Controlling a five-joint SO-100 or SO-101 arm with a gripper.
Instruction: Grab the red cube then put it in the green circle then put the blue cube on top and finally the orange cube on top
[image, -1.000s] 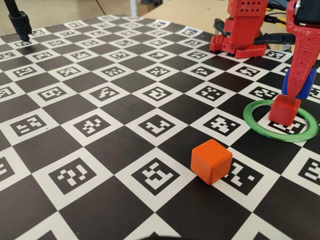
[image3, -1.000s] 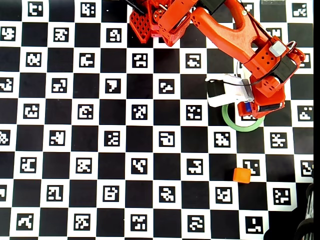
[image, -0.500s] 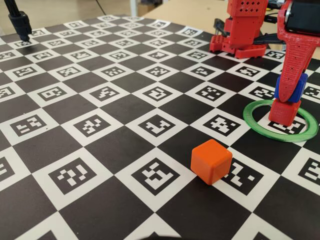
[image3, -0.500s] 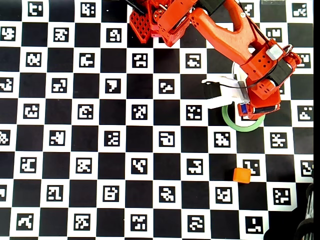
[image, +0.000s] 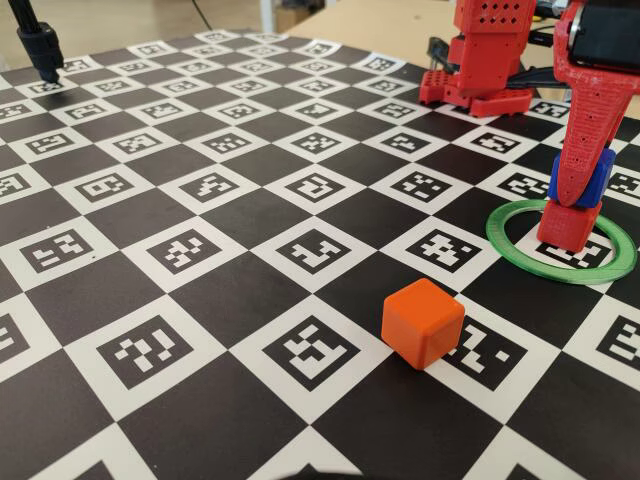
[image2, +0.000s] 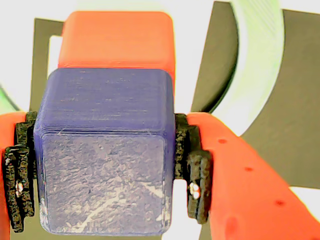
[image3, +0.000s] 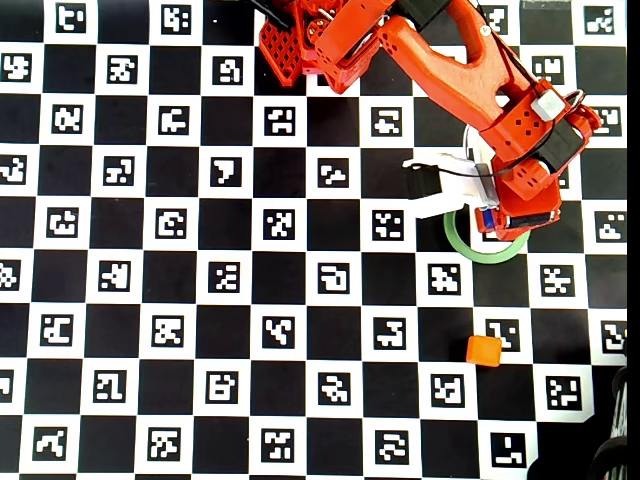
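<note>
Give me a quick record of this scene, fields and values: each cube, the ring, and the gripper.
red cube: standing inside the green circle
blue cube: held between the jaws, on or just above the red cube; contact unclear
orange cube: alone on the checkered board, outside the ring
gripper: closed on the blue cube
stack: orange cube not yet added

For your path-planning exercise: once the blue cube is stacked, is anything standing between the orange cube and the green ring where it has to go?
Nothing visible does. In the fixed view the orange cube sits alone on the checkered board, with bare squares between it and the green ring. The gripper holds the blue cube over the red cube.
</note>
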